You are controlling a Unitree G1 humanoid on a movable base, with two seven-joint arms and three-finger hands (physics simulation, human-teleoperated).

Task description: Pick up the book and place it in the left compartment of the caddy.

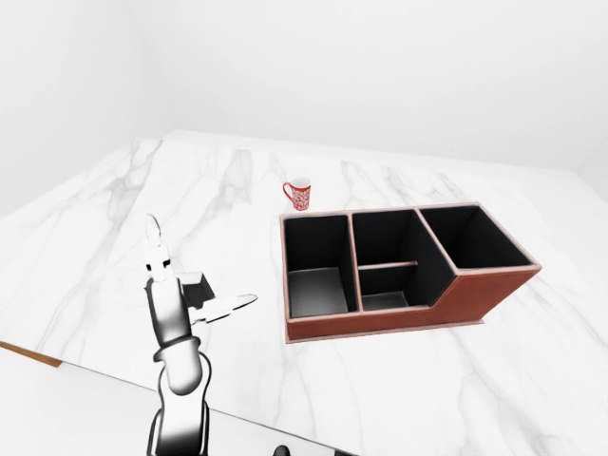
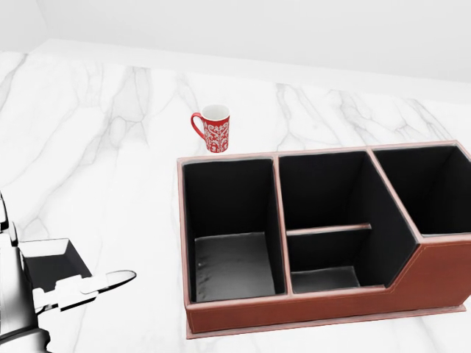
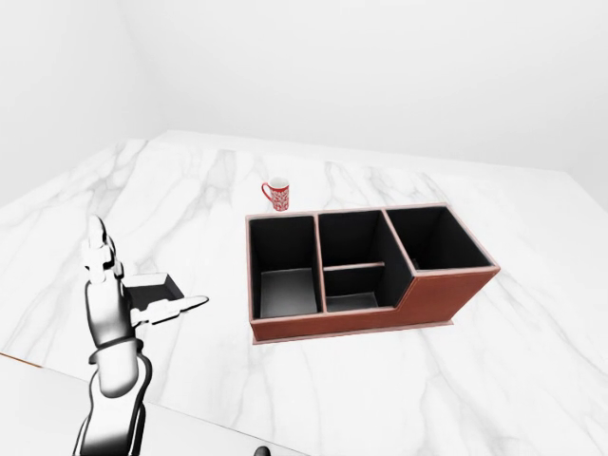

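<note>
The book (image 2: 50, 259), a dark block with a white top face, lies on the marble at the left edge of the head view. My left hand (image 1: 201, 262) stands open beside it, fingers (image 1: 153, 237) pointing up and thumb (image 2: 103, 281) stretched right toward the caddy. The book sits just behind the hand, between fingers and thumb, and nothing closes round it. The caddy (image 2: 309, 310) is brown leather with black lining. Its left compartment (image 2: 234, 261) holds nothing. My right hand just shows at the bottom edge of both eye views.
A red-and-white patterned mug (image 2: 213, 129) stands just above the caddy's left corner in the head view. The marble table's (image 1: 85, 275) near edge runs along the bottom left of the left-eye view. White walls lie behind.
</note>
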